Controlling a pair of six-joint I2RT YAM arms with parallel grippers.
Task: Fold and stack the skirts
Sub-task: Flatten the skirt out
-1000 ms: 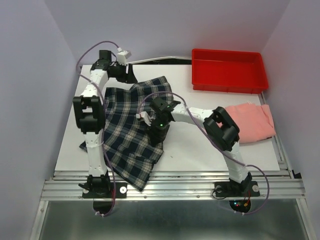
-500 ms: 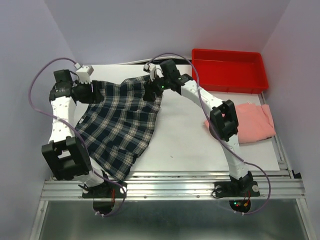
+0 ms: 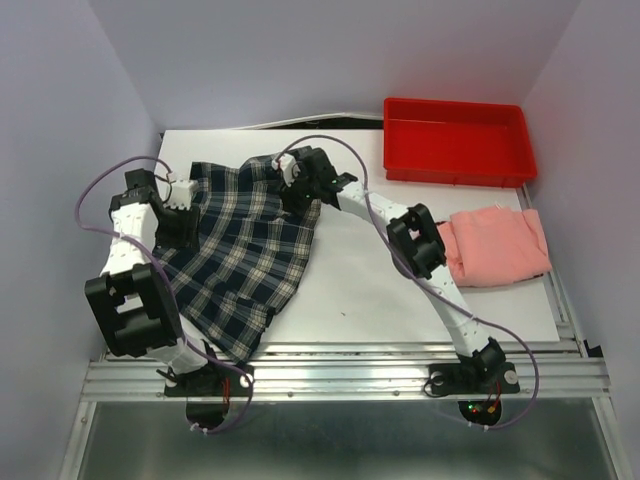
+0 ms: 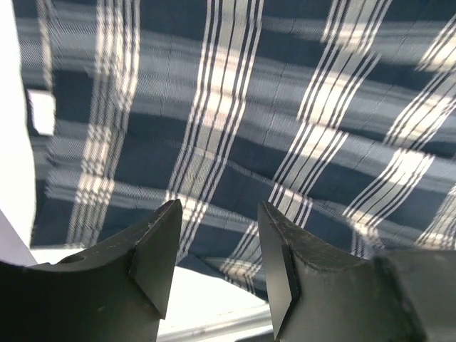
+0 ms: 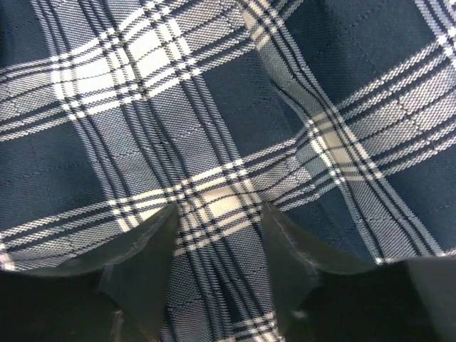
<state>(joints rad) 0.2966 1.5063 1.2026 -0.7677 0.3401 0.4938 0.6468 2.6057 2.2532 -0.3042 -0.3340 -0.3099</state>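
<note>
The dark plaid skirt (image 3: 240,255) lies spread flat on the left half of the white table. My left gripper (image 3: 187,220) stands open over its left edge. In the left wrist view the plaid skirt (image 4: 285,107) fills the frame beyond the left gripper (image 4: 219,208), with cloth and a little bare table between the fingers. My right gripper (image 3: 296,195) is open close above the skirt's far right corner. The right wrist view shows the right gripper (image 5: 219,209) with plaid cloth (image 5: 214,107) under and between its fingers. The salmon-pink skirt (image 3: 497,245) lies folded at the right.
A red tray (image 3: 455,170) stands at the back right, just beyond the pink skirt. The plaid skirt's hem hangs over the table's near edge by the left arm's base. The right arm stretches diagonally across the table's middle.
The plaid skirt stayed spread out flat. The left gripper then came nearer from the far edge, the right one moved back toward it, and the left arm folded in over the skirt's left side.
</note>
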